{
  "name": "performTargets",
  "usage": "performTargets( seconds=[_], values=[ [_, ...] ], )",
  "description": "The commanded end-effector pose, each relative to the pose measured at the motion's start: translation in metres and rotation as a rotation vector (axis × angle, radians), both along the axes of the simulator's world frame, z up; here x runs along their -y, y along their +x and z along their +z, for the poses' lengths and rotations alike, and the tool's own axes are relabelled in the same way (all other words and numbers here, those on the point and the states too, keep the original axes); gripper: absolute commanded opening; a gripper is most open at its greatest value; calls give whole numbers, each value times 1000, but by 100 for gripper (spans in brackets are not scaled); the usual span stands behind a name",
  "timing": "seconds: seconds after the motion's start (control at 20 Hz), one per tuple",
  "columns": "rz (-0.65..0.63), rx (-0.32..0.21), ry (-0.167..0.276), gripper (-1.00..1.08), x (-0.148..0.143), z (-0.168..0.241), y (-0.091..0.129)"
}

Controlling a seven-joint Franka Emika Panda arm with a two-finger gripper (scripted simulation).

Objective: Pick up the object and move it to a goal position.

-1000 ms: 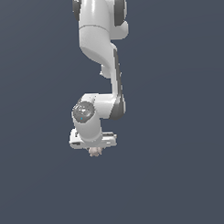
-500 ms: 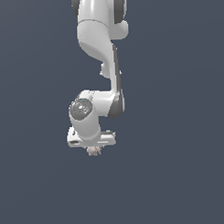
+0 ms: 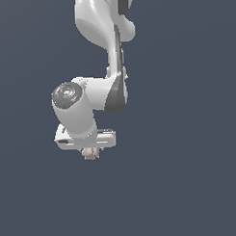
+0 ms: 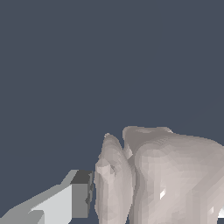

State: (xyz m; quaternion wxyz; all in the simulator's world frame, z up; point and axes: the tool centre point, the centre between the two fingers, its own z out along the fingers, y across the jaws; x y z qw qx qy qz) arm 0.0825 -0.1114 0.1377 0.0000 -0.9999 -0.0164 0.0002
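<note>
1. While the white arm (image 3: 96,53) hangs down from the top of the exterior view, its gripper (image 3: 89,151) points downward over a plain dark slate-blue surface (image 3: 189,185) that shows no edge or corner to place things by.
2. Just under the gripper's flat white body, the object (image 3: 90,153) peeks out as a small pale pinkish-beige lump, much narrower than the gripper itself.
3. Seen from the wrist view, the object (image 4: 162,179) fills much of the frame as a lumpy, matte, folded mass.
4. One finger (image 4: 65,199), white with a dark grey pad, sits right against the lump's side in the wrist view; the other finger is hidden behind the lump.
5. By this, the fingers are clamped on the object, which sits between them at the gripper's tip.
6. Whether the lump touches the surface below cannot be told.
</note>
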Motion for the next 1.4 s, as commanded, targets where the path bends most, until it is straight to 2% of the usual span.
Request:
performTargets(
  seconds=[0.0,0.7,1.0,1.35],
  values=[
    [0,0,0,-100,7,26,3],
    [0,0,0,-100,43,160,21],
    [0,0,0,-100,53,195,27],
    [0,0,0,-100,58,215,31]
  ],
)
